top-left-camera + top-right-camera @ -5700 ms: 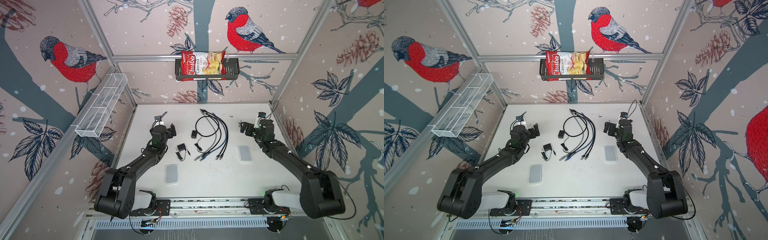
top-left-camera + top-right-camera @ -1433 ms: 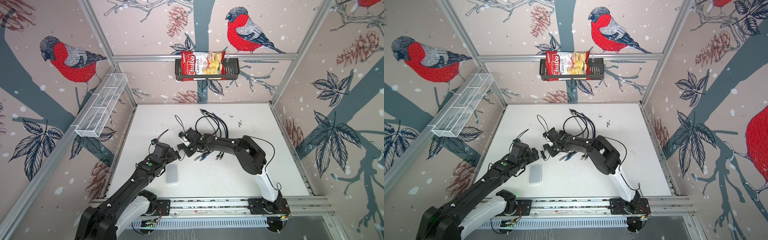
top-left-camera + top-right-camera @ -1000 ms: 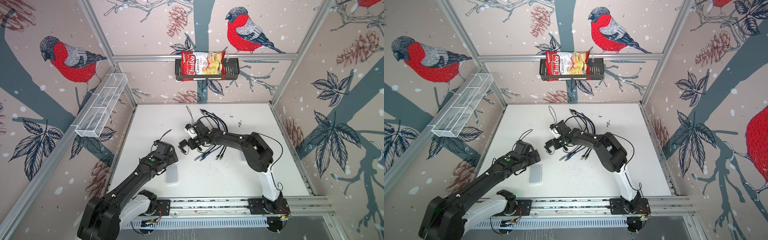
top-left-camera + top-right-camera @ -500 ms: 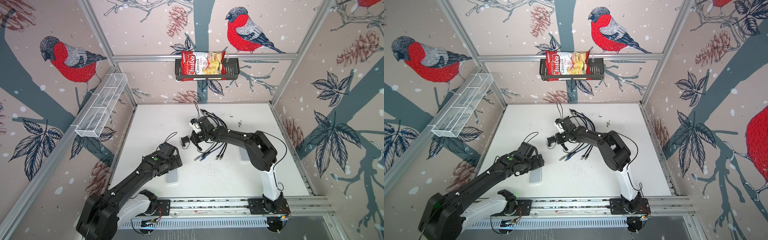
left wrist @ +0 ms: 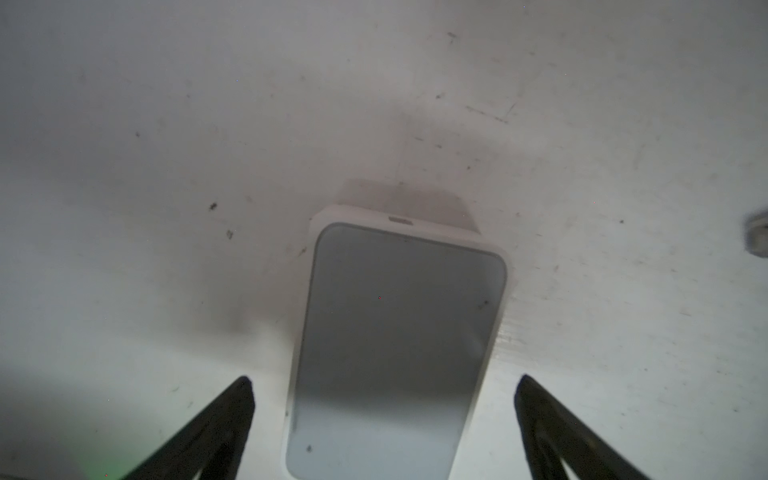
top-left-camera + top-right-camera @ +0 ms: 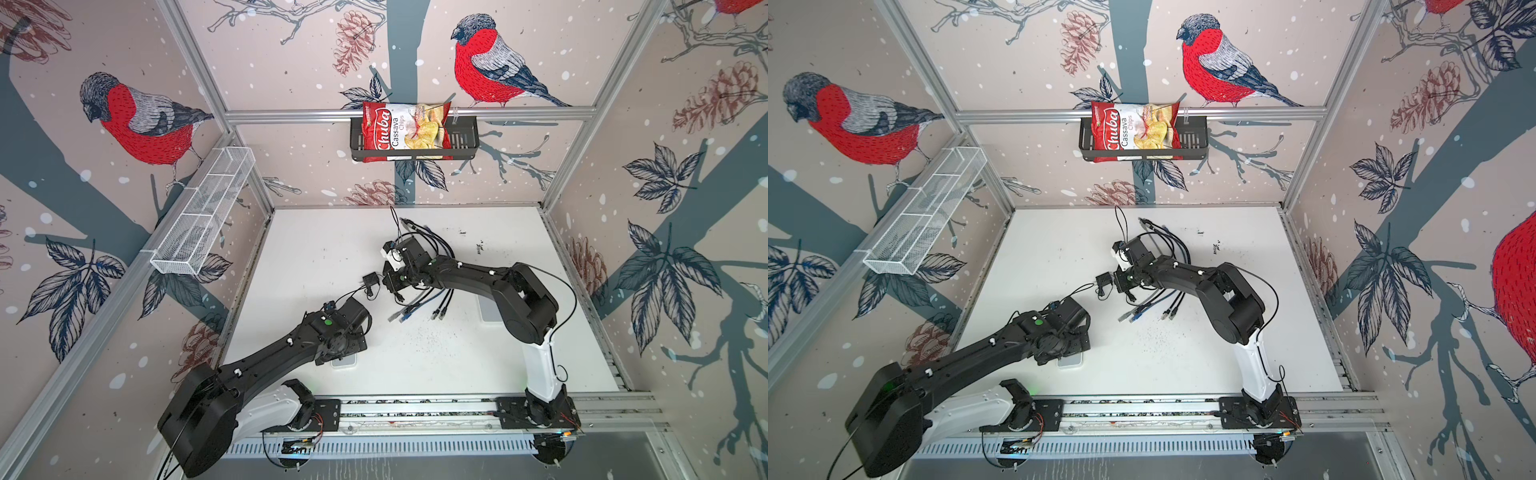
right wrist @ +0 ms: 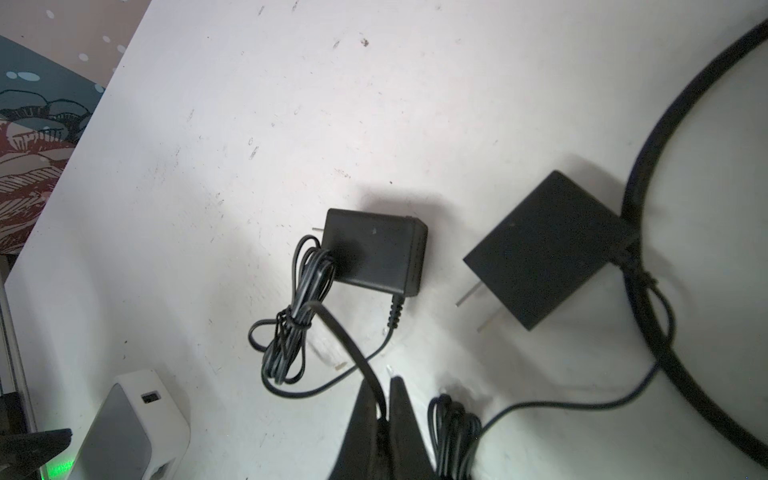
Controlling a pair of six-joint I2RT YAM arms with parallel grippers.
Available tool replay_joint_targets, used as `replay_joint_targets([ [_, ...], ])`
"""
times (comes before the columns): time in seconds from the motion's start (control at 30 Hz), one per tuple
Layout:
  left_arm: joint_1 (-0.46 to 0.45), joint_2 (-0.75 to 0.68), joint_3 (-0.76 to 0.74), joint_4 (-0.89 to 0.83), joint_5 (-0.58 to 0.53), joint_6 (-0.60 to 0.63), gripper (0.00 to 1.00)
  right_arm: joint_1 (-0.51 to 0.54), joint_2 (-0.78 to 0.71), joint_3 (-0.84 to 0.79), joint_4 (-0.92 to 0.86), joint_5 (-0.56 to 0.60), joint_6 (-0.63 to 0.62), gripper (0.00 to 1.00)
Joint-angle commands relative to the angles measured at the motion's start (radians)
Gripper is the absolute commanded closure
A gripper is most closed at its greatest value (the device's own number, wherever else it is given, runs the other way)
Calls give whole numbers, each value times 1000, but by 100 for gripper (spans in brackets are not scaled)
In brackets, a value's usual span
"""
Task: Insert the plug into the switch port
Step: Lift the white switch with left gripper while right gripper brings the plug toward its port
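Both top views look steeply down from high over the front rail (image 6: 415,409), taking in the whole table (image 6: 316,249). Each wrist camera looks close down onto it; both share the white switch (image 5: 395,345)

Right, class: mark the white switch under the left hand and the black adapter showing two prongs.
white switch (image 5: 395,345), left wrist view, middle of its grey top face.
black adapter (image 7: 540,249), right wrist view, centre of its body.

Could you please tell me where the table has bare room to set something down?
Bare: the white table far left, between left wall and small black power adapter, and near right by the front rail. Crowded: the middle, around the black cable bundle.
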Motion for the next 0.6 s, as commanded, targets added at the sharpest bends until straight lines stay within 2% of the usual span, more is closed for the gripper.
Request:
replay_joint_targets([
  [0.0,-6,1,-24,47,-1,-27,3,-2,-18,-12,32,-12,-14,98],
  [0.3,-7,59,-50,143,-2,9,11,-13,-24,-27,40,-20,2,98],
  [0.57,-9,129,-46,144,-19,17,29,-16,-25,-28,35,-30,8,98],
])
